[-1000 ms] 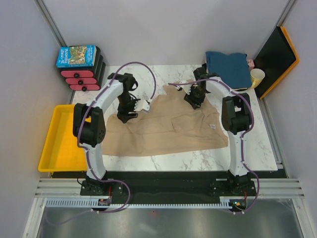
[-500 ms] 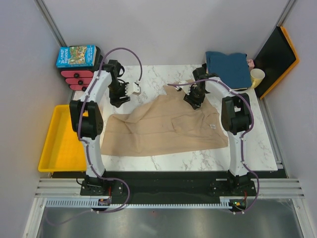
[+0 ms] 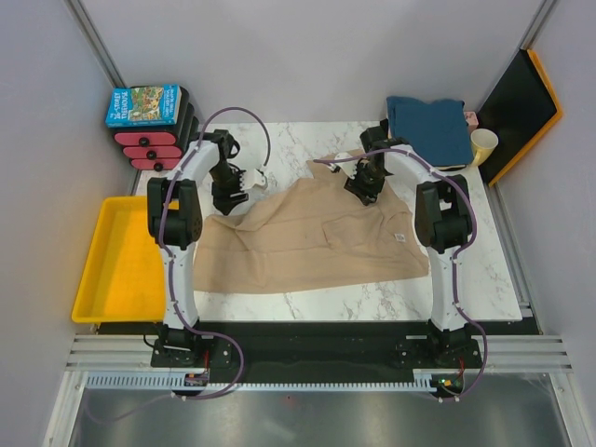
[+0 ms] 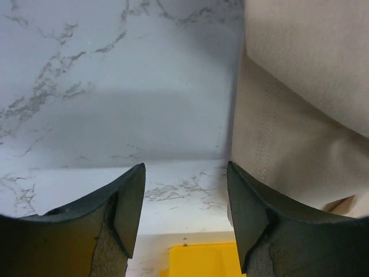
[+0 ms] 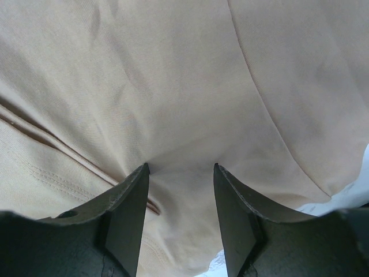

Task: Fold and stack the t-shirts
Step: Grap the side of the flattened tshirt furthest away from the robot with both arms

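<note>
Left gripper (image 3: 230, 193) has shifted slightly back toward the table's 11 o'clock side, beside the large tan-beige cloth t-shirt (image 3: 307, 244); right gripper (image 3: 365, 186) unmoved.
Left jaws are released with nothing between them, over bare white marble tabletop (image 4: 115, 86) just beside the shirt's 10 o'clock edge. Right jaws are also apart, tips down on the tan cloth in from its 2 o'clock edge, no pinch visible. The shirt lies spread mid-table, its left side rumpled, small white label (image 3: 399, 237) at 3 o'clock. A folded teal-blue cloth t-shirt (image 3: 428, 126) sits at the table's 1 o'clock corner.
</note>
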Robot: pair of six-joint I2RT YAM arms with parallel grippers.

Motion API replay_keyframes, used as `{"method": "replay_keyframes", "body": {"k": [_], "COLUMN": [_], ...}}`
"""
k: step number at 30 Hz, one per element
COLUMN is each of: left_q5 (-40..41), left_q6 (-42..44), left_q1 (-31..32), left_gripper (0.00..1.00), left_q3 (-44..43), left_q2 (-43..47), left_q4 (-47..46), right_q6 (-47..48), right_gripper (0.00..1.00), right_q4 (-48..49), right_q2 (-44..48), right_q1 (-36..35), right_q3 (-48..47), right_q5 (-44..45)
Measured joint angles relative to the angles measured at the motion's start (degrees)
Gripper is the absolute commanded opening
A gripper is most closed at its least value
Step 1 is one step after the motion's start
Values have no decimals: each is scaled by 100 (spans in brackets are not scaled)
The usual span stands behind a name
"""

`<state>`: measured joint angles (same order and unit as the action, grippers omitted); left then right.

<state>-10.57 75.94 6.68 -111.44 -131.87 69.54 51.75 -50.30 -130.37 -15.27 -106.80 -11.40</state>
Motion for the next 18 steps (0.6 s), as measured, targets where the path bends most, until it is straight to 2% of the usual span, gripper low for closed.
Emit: {"method": "replay_keyframes", "body": {"k": [18], "left_q5": [-651], "left_q6": [24], "left_q1": [372], "left_gripper": [66], "left_q3": [-240], "left_q2": [-4], "left_q4": [625], "right_q6": [284], "right_gripper": [57], "right_q4": [-66], "right_q2": [-11], "right_q1": [-170], "right_q3": [-37], "right_q5": [341]}}
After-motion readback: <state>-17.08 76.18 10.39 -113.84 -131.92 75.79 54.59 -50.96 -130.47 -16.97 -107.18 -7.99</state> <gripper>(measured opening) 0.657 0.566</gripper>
